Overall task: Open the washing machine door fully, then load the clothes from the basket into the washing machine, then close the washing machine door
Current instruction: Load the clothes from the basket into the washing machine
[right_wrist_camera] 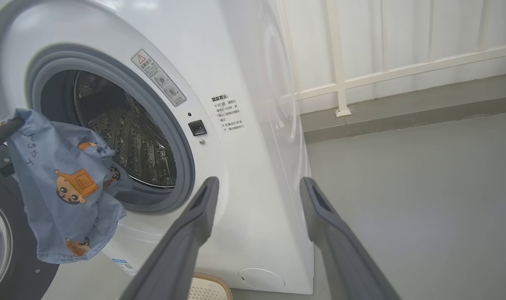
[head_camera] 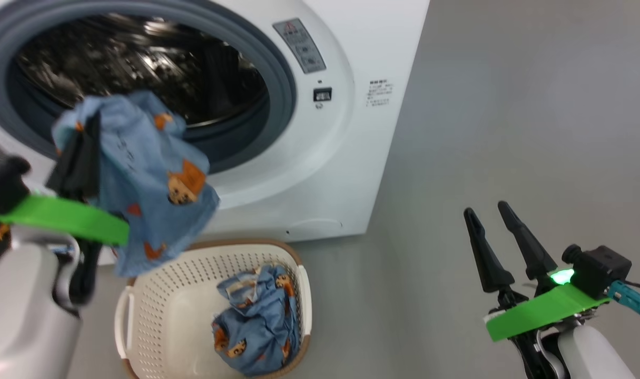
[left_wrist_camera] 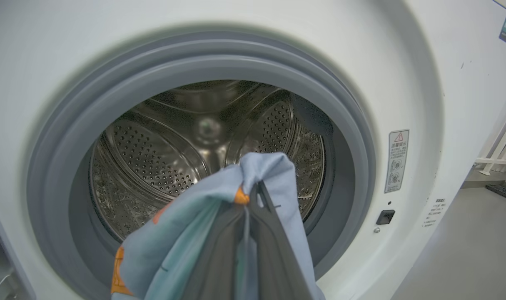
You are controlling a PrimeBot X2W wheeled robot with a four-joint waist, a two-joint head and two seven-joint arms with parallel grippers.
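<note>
Hanging from left gripper (left_wrist_camera: pixel 255 187), fingers clamped on it: bear-print garment (head_camera: pixel 140 158), at washing machine (head_camera: pixel 362 52) mouth. Right gripper (head_camera: pixel 486 209) fingers apart, empty. Basket (head_camera: pixel 183 284) holds apparently one more bundle (head_camera: pixel 256 321).

The cream perforated plastic basket (head_camera: pixel 156 295) stands just before the big white front-loading washing machine (head_camera: pixel 351 158), with one light blue bear-printed fabric garment (head_camera: pixel 256 321) in it. A second garment (head_camera: pixel 146 179) hangs before the machine's drum opening. The round black-rimmed door (right_wrist_camera: pixel 32 271) stands left of that opening.
</note>
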